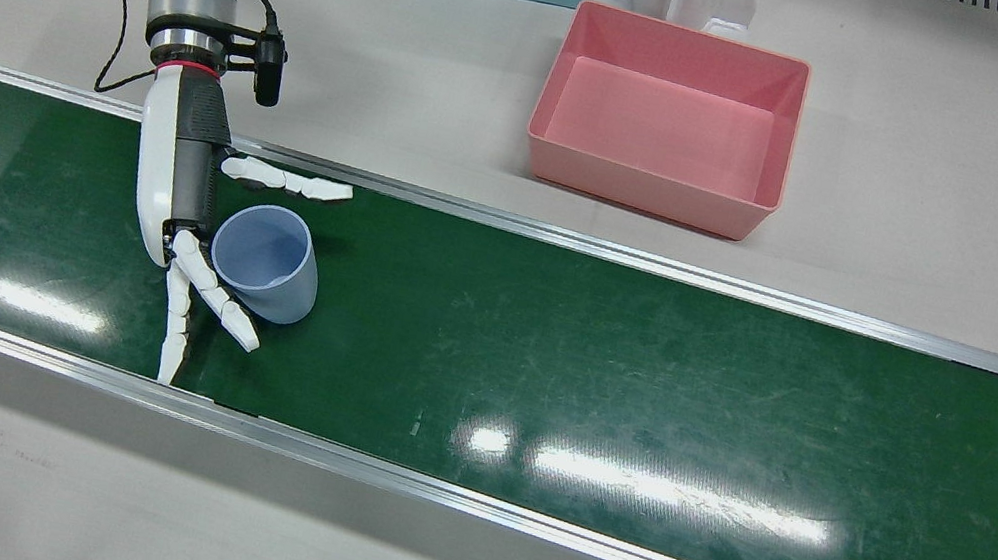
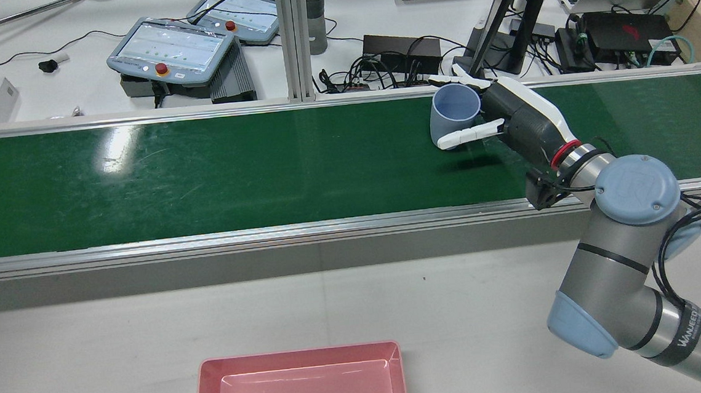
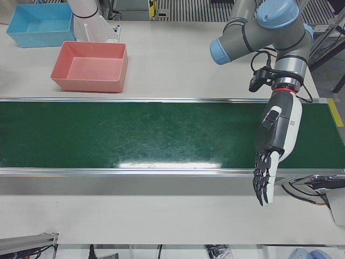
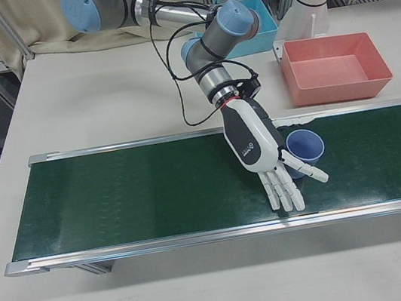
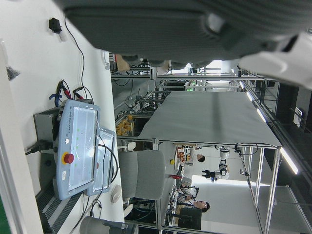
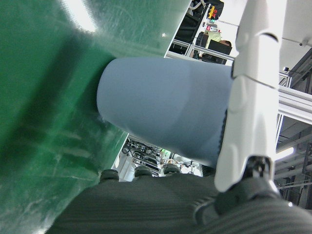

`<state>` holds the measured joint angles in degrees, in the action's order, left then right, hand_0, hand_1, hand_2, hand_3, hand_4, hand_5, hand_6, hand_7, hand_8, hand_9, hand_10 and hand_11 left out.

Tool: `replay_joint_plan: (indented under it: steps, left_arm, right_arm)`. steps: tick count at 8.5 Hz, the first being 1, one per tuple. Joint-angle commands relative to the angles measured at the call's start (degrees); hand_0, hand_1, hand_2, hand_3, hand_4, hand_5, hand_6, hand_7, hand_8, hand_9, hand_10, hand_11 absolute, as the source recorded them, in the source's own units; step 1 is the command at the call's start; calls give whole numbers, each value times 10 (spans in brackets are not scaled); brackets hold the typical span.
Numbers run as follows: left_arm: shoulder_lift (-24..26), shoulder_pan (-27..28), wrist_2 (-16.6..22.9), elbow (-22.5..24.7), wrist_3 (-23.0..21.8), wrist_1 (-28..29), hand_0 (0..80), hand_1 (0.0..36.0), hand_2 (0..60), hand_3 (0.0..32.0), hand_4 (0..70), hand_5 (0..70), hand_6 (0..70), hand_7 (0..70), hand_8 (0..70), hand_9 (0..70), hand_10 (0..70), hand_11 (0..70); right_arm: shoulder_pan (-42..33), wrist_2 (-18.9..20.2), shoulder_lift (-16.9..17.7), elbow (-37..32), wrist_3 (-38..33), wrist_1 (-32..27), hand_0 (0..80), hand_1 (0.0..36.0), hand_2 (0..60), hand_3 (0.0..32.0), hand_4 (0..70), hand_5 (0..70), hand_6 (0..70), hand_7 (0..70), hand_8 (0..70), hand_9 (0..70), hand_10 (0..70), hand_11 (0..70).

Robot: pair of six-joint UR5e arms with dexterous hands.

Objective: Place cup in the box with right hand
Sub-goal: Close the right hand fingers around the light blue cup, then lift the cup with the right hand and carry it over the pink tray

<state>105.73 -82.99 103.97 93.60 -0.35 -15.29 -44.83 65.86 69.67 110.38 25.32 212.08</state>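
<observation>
Pale blue-grey plastic cup (image 1: pixel 267 262), smooth-walled, tapering from a wide open rim to a narrower base, plain and without handle. Stood upright on the dark green conveyor belt (image 1: pixel 644 385) at the left of the front view, long axis roughly vertical, mouth facing up, empty interior visible from above; leaned slightly in the rear view, top toward the frame's right. Appeared sideways in the right hand view, base toward frame left and rim toward frame right, since that picture lies on its side.

White and grey right hand (image 1: pixel 180 196) placed just beside the cup on its left side in the front view, fingers (image 1: pixel 226 307) spread apart and extended toward the lower frame edge, thumb reaching across behind the cup toward frame right. One finger lay along the cup wall in the right hand view, touching or nearly so; no closed grip visible, hand open around the cup rather than clamped on it.

Shallow pink rectangular plastic box (image 1: pixel 668 131) sat empty on the pale tabletop (image 1: pixel 930 190) in the upper middle of the front view, well apart from the cup, beyond the belt's metal rail.

Left hand (image 3: pixel 274 151) hung over the right end of the belt in the left-front view, fingers pointing down, loosely apart, holding nothing.
</observation>
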Motion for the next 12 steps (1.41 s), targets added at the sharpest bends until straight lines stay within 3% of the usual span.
replay_joint_plan:
  steps: [1, 2, 3, 4, 5, 7, 8, 9, 10, 12]
  left_arm:
    - [0, 0, 0, -1, 0, 0, 0, 0, 0, 0, 0, 0, 0, 0, 0, 0, 0, 0]
    - [0, 0, 0, 0, 0, 0, 0, 0, 0, 0, 0, 0, 0, 0, 0, 0, 0, 0]
    - [0, 0, 0, 0, 0, 0, 0, 0, 0, 0, 0, 0, 0, 0, 0, 0, 0, 0]
    - [0, 0, 0, 0, 0, 0, 0, 0, 0, 0, 0, 0, 0, 0, 0, 0, 0, 0]
    - [0, 0, 0, 0, 0, 0, 0, 0, 0, 0, 0, 0, 0, 0, 0, 0, 0, 0]
    - [0, 0, 0, 0, 0, 0, 0, 0, 0, 0, 0, 0, 0, 0, 0, 0, 0, 0]
    - [0, 0, 0, 0, -1, 0, 0, 0, 0, 0, 0, 0, 0, 0, 0, 0, 0, 0]
    - [0, -1, 0, 0, 0, 0, 0, 0, 0, 0, 0, 0, 0, 0, 0, 0, 0, 0]
    - [0, -1, 0, 0, 0, 0, 0, 0, 0, 0, 0, 0, 0, 0, 0, 0, 0, 0]
    - [0, -1, 0, 0, 0, 0, 0, 0, 0, 0, 0, 0, 0, 0, 0, 0, 0, 0]
  right_arm:
    - [0, -10, 2, -1, -5, -1, 560, 252, 100, 0, 6, 71, 27, 12, 5, 26, 0, 2]
    - [0, -11, 2, -2, -6, -1, 548, 337, 460, 0, 0, 93, 57, 118, 59, 107, 29, 72]
    - [0, -11, 0, -11, -8, -1, 549, 360, 600, 0, 0, 128, 88, 205, 127, 208, 74, 146]
    - [1, -11, 0, -14, -7, -1, 537, 360, 600, 0, 0, 160, 136, 365, 235, 374, 146, 255]
    - [1, -11, 0, -17, -7, -1, 543, 360, 600, 0, 26, 171, 169, 495, 307, 478, 195, 324]
    - [0, -11, -8, -11, -14, 0, 611, 360, 600, 0, 145, 201, 234, 693, 441, 662, 308, 479]
    - [-1, -10, -17, -8, -21, 0, 679, 360, 600, 0, 240, 220, 276, 700, 516, 700, 390, 584]
    - [-3, -10, -17, -1, -21, -1, 797, 360, 600, 0, 266, 239, 298, 700, 558, 700, 433, 647]
    - [-9, -10, -18, 17, -20, -6, 800, 360, 600, 0, 292, 247, 317, 700, 595, 700, 464, 691]
    - [-10, -4, -65, 72, -4, -10, 800, 360, 600, 0, 290, 255, 337, 700, 645, 700, 494, 700]
